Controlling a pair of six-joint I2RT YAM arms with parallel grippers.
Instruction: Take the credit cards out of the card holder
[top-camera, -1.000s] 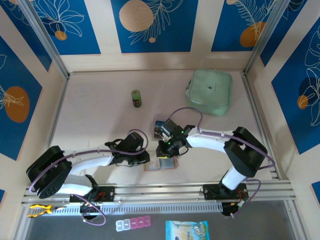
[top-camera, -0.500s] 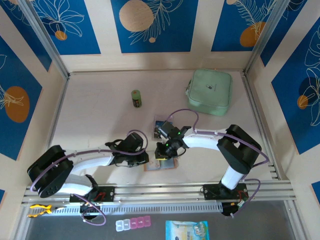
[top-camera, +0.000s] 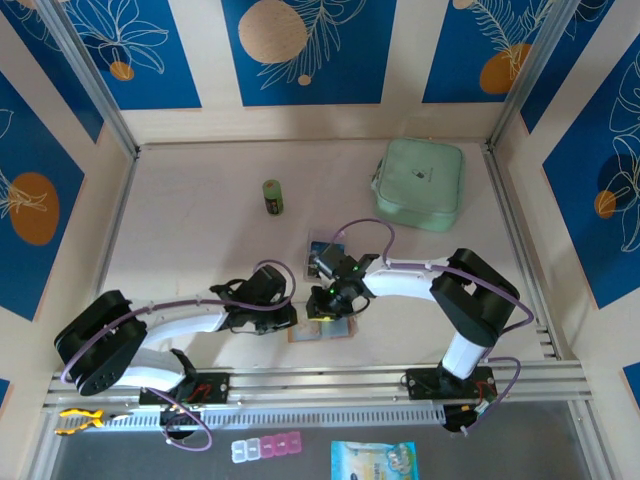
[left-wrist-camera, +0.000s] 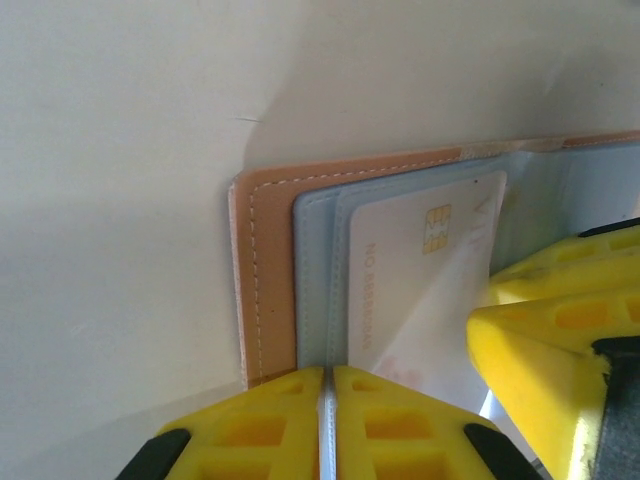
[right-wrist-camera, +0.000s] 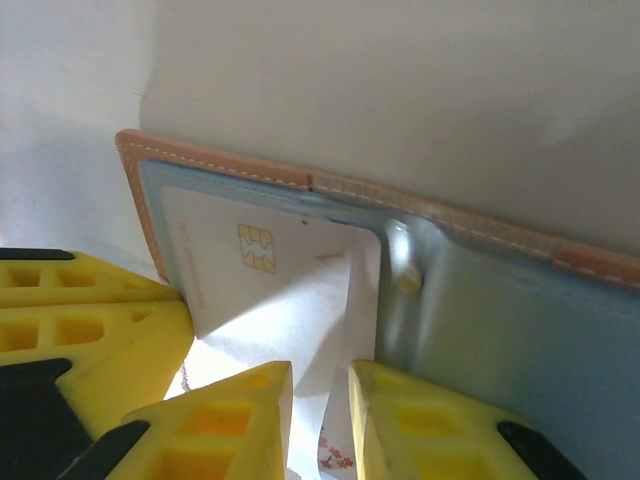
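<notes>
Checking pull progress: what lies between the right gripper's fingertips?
In the right wrist view, a white card on the open holder shows through the narrow gap between the right gripper's slightly parted fingertips.

Yellow pincer fingers (left-wrist-camera: 250, 430) — white, black-jointed arms (top-camera: 190, 318)

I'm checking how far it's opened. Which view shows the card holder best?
Right wrist: the card holder spans the frame, lying open, a card in its pocket. Left wrist shows one end; the top view, a small, partly covered patch.
</notes>
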